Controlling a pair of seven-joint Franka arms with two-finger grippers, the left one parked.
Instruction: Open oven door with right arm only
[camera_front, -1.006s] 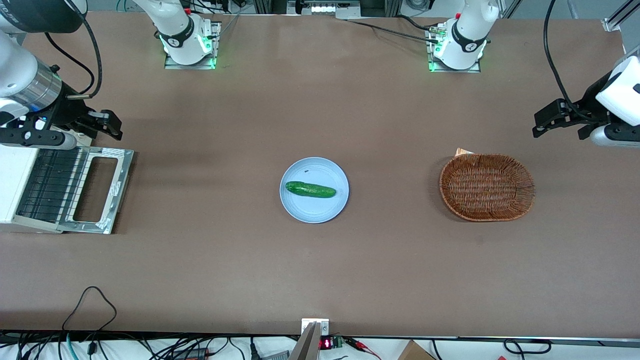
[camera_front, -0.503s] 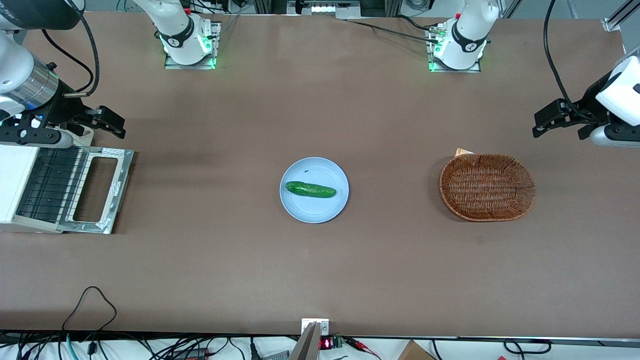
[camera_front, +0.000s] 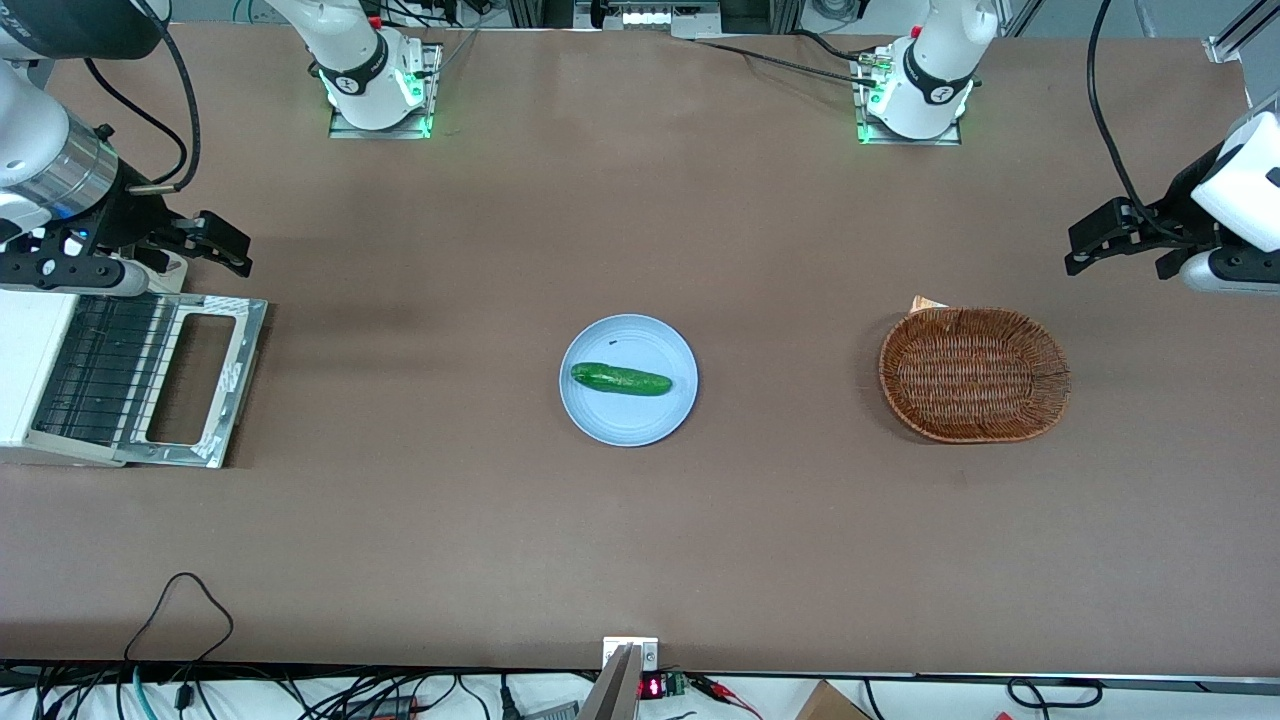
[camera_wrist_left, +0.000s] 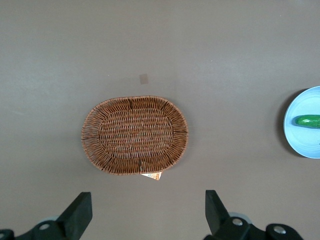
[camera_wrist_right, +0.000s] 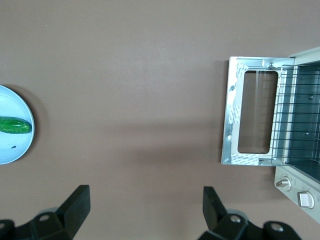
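Observation:
The oven door (camera_front: 195, 380) lies folded down flat on the table in front of the small white toaster oven (camera_front: 30, 375), its silver frame and window facing up, with the wire rack showing inside. The right wrist view shows the same door (camera_wrist_right: 252, 117) lying open. My right arm (camera_front: 45, 175), with its silver wrist cylinder, hangs above the table farther from the front camera than the oven. Its black gripper (camera_front: 225, 243) is open, high above bare table, holding nothing (camera_wrist_right: 145, 210).
A light blue plate (camera_front: 628, 420) holding a green cucumber (camera_front: 620, 379) sits mid-table. A brown wicker basket (camera_front: 974, 374) lies toward the parked arm's end. Two arm bases (camera_front: 375, 85) stand at the table's back edge. Oven knobs (camera_wrist_right: 283, 183) show in the right wrist view.
One second ago the gripper hung in almost the same place. It has since shifted slightly, then held still. The door stays down.

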